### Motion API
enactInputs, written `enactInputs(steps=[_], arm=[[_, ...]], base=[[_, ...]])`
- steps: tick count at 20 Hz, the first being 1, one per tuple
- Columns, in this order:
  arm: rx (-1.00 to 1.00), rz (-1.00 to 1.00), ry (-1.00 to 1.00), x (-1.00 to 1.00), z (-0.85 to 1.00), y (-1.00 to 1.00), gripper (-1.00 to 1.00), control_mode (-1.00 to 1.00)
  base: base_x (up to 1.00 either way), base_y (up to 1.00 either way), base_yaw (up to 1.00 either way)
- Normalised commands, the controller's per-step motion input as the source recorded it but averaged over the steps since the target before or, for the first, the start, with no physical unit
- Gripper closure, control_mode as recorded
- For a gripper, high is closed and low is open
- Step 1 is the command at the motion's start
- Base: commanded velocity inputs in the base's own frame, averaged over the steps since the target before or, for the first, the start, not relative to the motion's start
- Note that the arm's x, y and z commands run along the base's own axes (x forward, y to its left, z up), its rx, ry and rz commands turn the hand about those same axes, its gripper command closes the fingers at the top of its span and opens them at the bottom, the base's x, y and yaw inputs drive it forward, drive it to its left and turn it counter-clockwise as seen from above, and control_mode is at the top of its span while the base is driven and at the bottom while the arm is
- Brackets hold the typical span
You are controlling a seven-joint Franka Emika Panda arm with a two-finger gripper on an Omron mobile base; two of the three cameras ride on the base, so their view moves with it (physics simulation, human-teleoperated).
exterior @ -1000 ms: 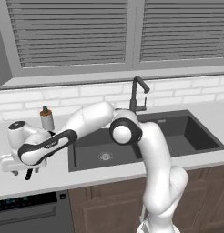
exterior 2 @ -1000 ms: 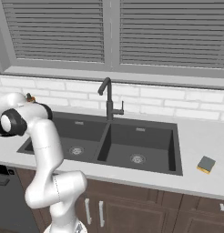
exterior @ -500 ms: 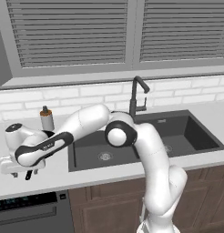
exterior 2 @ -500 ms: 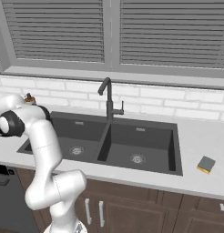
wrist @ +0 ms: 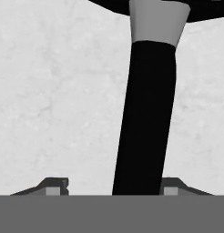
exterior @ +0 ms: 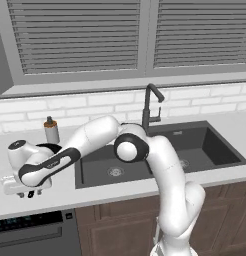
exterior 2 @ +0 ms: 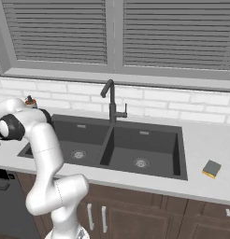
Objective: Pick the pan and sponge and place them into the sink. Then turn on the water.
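Note:
The black pan's long handle [wrist: 145, 113] runs up the middle of the hand view to a grey neck and the pan's dark body at the top edge. My gripper [wrist: 114, 187] is open and straddles the handle; the right fingertip [wrist: 174, 185] sits close beside it and the left stands apart. From the left base, the gripper [exterior: 26, 193] hangs low over the counter left of the sink [exterior: 160, 155], and a sliver of the pan [exterior: 51, 147] shows behind the forearm. The sponge [exterior 2: 211, 169] lies on the counter right of the sink [exterior 2: 121, 147]. No water runs from the faucet [exterior: 148, 102].
A small brown-capped bottle [exterior: 51, 131] stands by the back wall just behind the pan. A dishwasher front [exterior: 30, 235] lies below the counter edge under the hand. White brick backsplash and a shuttered window are behind the sink.
The hand has sunk slightly toward the counter over the pan handle, and the elbow has shifted. Sponge and faucet are unchanged.

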Motion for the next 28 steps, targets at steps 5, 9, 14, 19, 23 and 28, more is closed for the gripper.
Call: enactInputs(steps=[5, 9, 14, 19, 23, 28], arm=[[0.00, 0.00, 0.00, 0.00, 0.00, 0.00, 1.00, -1.00], [0.00, 0.00, -0.02, -0.14, 0.00, -0.04, 1.00, -1.00], [0.00, 0.00, 0.00, -0.47, 0.17, -0.33, 1.00, -1.00], [0.00, -0.08, -0.01, -0.69, 0.16, -0.73, 1.00, -1.00], [0.01, -0.12, -0.03, -0.50, 0.23, -0.97, 1.00, -1.00], [0.06, -0.07, -0.01, -0.08, 0.20, -1.00, 1.00, -1.00]], base=[[0.00, 0.00, 0.00], [0.00, 0.00, 0.00], [0.00, 0.00, 0.00], [0.00, 0.00, 0.00], [0.00, 0.00, 0.00], [0.00, 0.00, 0.00]])
